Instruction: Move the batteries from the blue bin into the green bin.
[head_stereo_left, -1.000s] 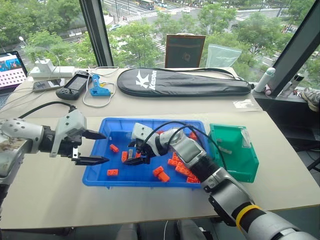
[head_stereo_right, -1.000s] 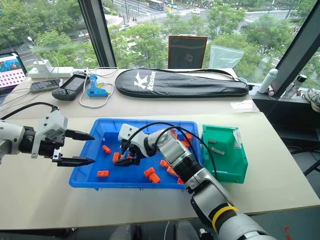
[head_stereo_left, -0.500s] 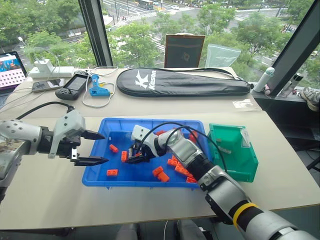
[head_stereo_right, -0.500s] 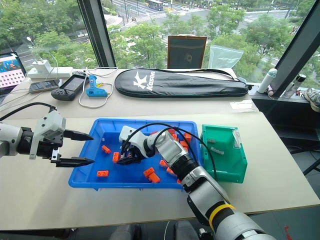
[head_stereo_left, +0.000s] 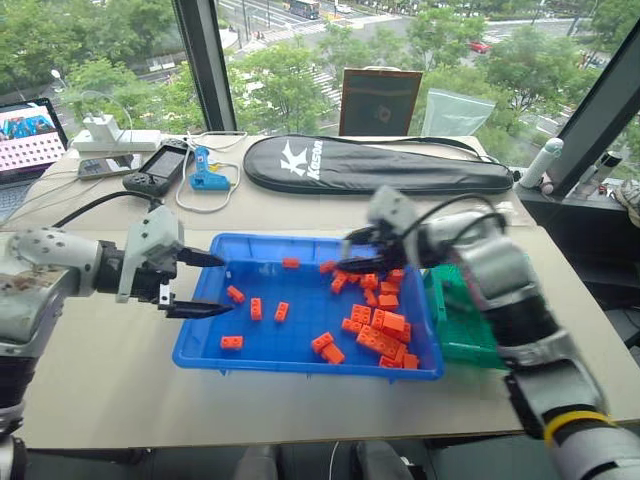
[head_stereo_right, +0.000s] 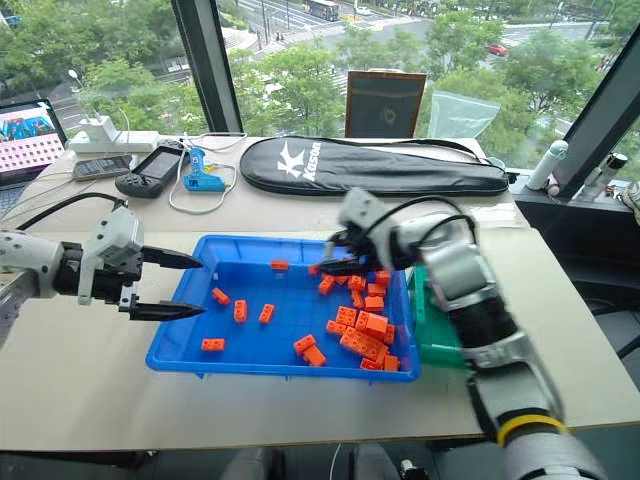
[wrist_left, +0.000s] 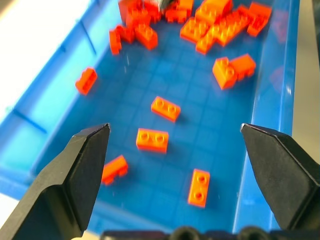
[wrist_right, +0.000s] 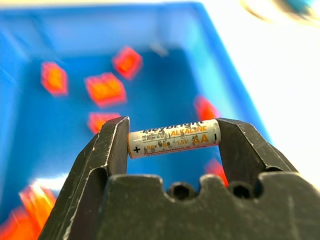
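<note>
Battery (wrist_right: 173, 137), stiff, light and slick, sat clamped end-to-end between the right gripper's (wrist_right: 173, 139) fingers; left gripper (wrist_left: 175, 145) gaped.

One AA battery (wrist_right: 173, 138), silver with orange print, held end to end, above the blue bin (head_stereo_left: 205, 329). Green bin (head_stereo_left: 462, 335) sits just beside the blue bin.
</note>
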